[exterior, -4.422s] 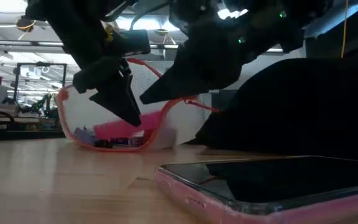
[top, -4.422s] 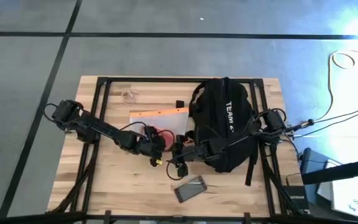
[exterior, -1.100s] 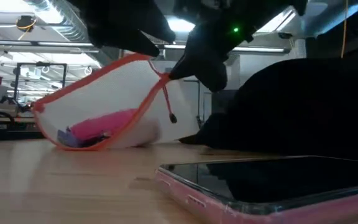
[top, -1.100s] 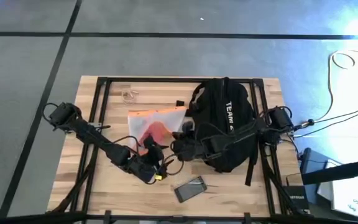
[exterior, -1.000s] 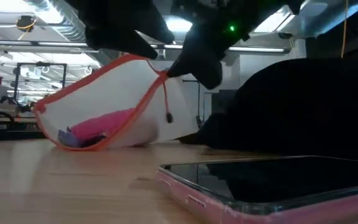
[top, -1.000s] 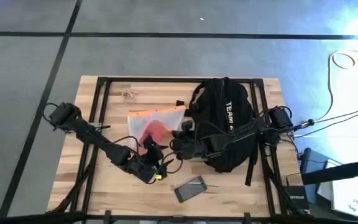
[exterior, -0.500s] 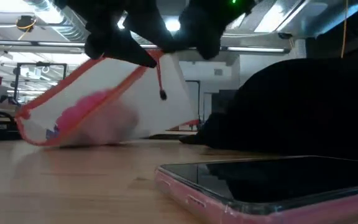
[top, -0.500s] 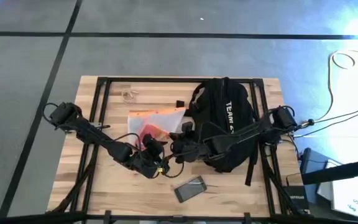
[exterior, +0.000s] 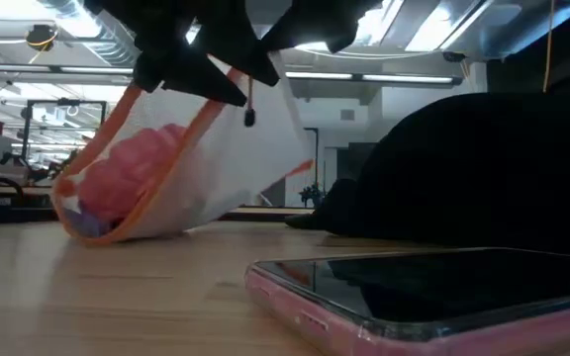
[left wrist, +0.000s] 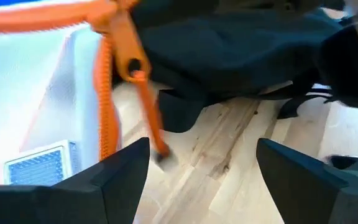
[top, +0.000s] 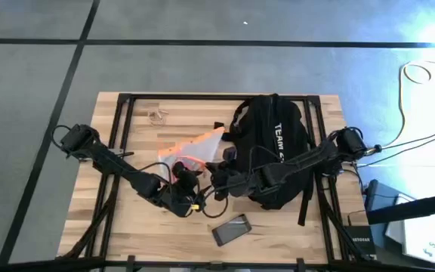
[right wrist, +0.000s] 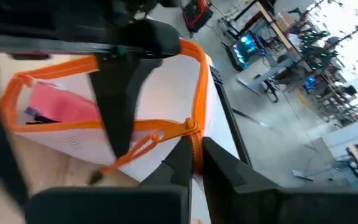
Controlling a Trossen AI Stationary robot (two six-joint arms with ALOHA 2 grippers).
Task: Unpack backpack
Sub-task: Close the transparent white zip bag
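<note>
From above, the backpack [top: 274,155] lay right of centre on the bench [top: 119,227], its far end near the far edge. Just left of it hung an orange-trimmed pouch [top: 191,151], with the left gripper [top: 181,183] and right gripper [top: 219,181] meeting at its near side and a phone [top: 231,229] nearer still.

At bench height the pouch [exterior: 176,163] hung tilted, only its lower corner resting on the wood, with pink contents piled low; tipped further, they could spill.

The left wrist camera showed its jaws spread wide, holding nothing, with the zipper pull [left wrist: 143,99] dangling between.

The right wrist camera showed its jaws closed on the orange rim [right wrist: 194,134]. That thin pinch was the only hold, so a jerk could make the pouch slip and drop.
</note>
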